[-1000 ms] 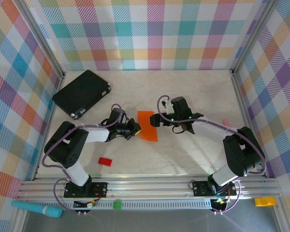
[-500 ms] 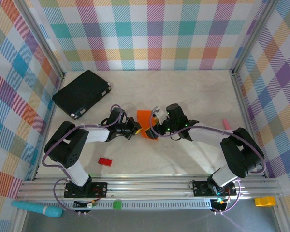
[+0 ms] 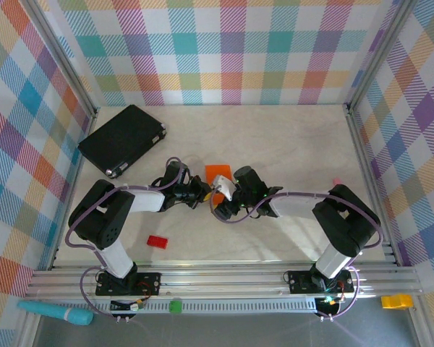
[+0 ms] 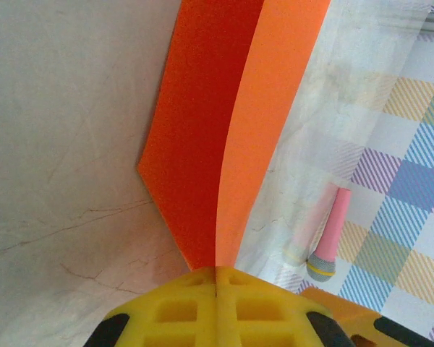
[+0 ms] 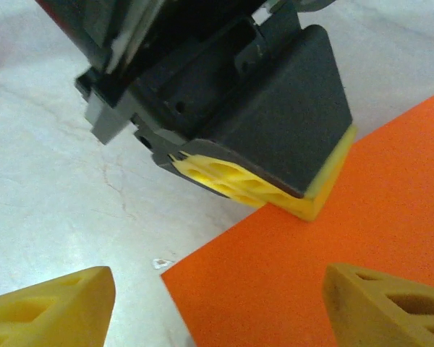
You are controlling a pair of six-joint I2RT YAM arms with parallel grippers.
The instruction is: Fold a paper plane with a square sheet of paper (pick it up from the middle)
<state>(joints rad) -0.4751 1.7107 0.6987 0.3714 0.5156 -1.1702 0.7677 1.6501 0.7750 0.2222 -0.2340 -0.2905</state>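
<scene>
Right gripper (image 5: 217, 307) swinging in from right, now over orange paper sheet (image 3: 217, 172) at middle of table (image 3: 296, 144) — jaws narrowing from widest, still apart, straddling sheet's edge, gripping nothing. Left gripper (image 4: 217, 278) staying clamped on sheet's crease — second pinch for next fold likely coming.

Overhead camera is looking down from far; wrist cameras are facing each other close up, sharing thin bright orange paper sheet (image 4: 202, 130).
</scene>
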